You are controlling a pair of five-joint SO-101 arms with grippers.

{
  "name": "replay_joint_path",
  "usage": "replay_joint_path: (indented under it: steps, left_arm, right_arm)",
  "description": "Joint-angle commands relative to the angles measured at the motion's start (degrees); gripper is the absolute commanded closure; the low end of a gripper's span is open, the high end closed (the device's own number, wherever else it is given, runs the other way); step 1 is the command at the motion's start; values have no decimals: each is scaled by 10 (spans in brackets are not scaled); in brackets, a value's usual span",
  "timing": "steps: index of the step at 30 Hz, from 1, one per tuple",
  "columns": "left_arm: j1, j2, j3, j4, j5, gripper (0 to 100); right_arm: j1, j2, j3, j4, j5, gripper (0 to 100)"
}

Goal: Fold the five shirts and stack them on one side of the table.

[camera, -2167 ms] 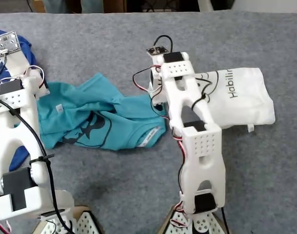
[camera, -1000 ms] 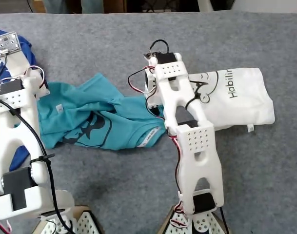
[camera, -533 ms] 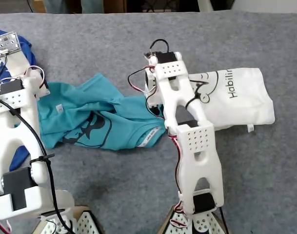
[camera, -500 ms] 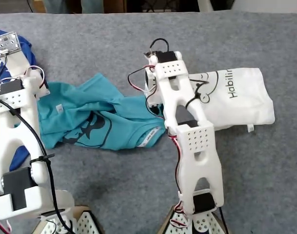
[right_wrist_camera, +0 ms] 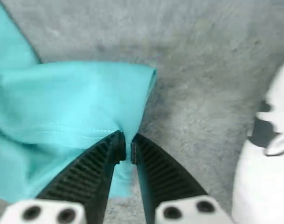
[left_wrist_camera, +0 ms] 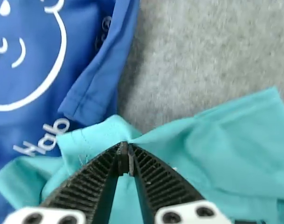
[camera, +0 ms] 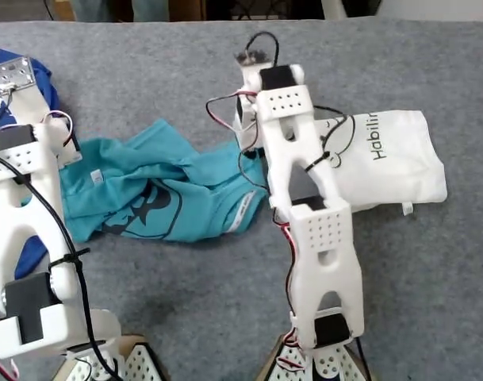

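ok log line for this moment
left gripper: shut on crumpled teal shirt | right gripper: shut on its other edge | folded white shirt: lying flat

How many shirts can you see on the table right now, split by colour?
teal shirt: 1
white shirt: 1
blue shirt: 1
Total: 3 shirts in view

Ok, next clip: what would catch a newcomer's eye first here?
The crumpled teal shirt at the table's middle, pinched at opposite ends by the left gripper and the right gripper. A folded white shirt lies on the right arm's side, a blue shirt on the left arm's side.
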Motion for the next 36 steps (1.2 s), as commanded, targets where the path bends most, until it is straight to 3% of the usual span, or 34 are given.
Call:
replay_joint_path:
  steps: [1,8,18,27,31,36]
  left_arm:
    - [1,-52,-57,56,1,970]
    - [2,-119,-94,131,-46,970]
    - [2,-176,-218,223,-44,970]
    - [9,-170,-258,256,-46,970]
    - [48,-168,-212,263,-47,970]
    - [125,-171,-42,229,-91,970]
  right_arm:
    - [27,-89,-25,4,-4,985]
    - [76,-151,-23,4,-1,985]
    - [138,-182,-4,4,24,985]
    - [120,-327,0,1,24,985]
    - [98,-327,31,0,25,985]
    - [120,-257,106,-24,25,985]
